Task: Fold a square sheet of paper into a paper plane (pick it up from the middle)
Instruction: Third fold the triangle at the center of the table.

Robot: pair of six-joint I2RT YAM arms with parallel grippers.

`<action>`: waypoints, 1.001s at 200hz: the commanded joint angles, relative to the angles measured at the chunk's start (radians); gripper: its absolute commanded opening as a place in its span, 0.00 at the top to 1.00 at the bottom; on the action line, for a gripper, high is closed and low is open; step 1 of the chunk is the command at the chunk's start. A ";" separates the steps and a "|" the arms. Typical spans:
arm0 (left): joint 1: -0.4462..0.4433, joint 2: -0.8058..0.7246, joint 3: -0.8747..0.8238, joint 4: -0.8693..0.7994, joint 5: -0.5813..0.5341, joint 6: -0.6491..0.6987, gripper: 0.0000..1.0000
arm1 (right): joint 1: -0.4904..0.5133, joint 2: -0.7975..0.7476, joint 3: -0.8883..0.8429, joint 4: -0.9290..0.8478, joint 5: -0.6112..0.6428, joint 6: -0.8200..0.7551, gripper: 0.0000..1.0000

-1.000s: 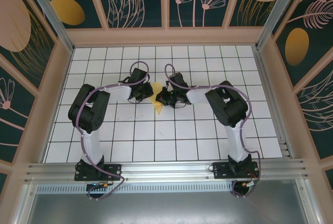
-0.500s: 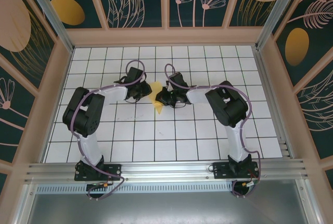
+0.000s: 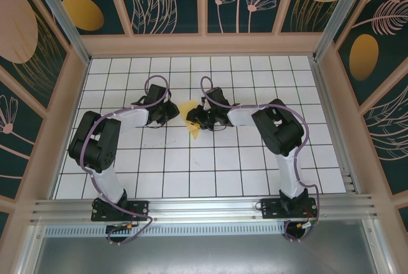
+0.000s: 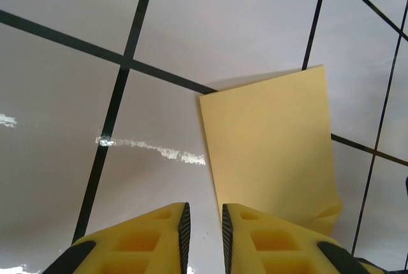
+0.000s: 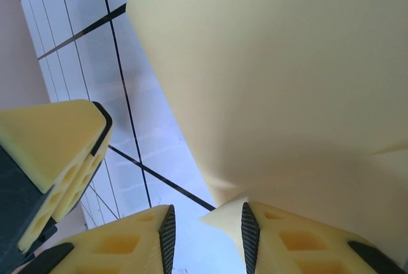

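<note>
2 grippers met mid-table. The left gripper (image 4: 204,213), nearly closed and empty, hung just beside the square sheet of paper (image 4: 268,146), probably to pin it. The right gripper (image 5: 205,213), fingers apart, propped a raised corner above the table (image 4: 64,95).

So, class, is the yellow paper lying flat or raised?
Partly raised: the square sheet of paper bows up off the tiles beside the right gripper, and its near corner is curled.
</note>
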 commanded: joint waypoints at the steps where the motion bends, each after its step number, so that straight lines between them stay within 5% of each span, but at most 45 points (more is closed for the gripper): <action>1: 0.007 -0.035 -0.015 0.044 0.042 -0.018 0.79 | 0.003 0.019 -0.006 -0.060 0.053 -0.014 0.67; 110: -0.004 -0.051 -0.097 0.148 0.210 -0.013 0.87 | 0.002 0.022 -0.015 -0.057 0.047 -0.011 0.99; 200: -0.061 0.025 -0.054 0.138 0.209 -0.013 0.99 | 0.003 0.030 -0.008 -0.068 0.042 -0.015 1.00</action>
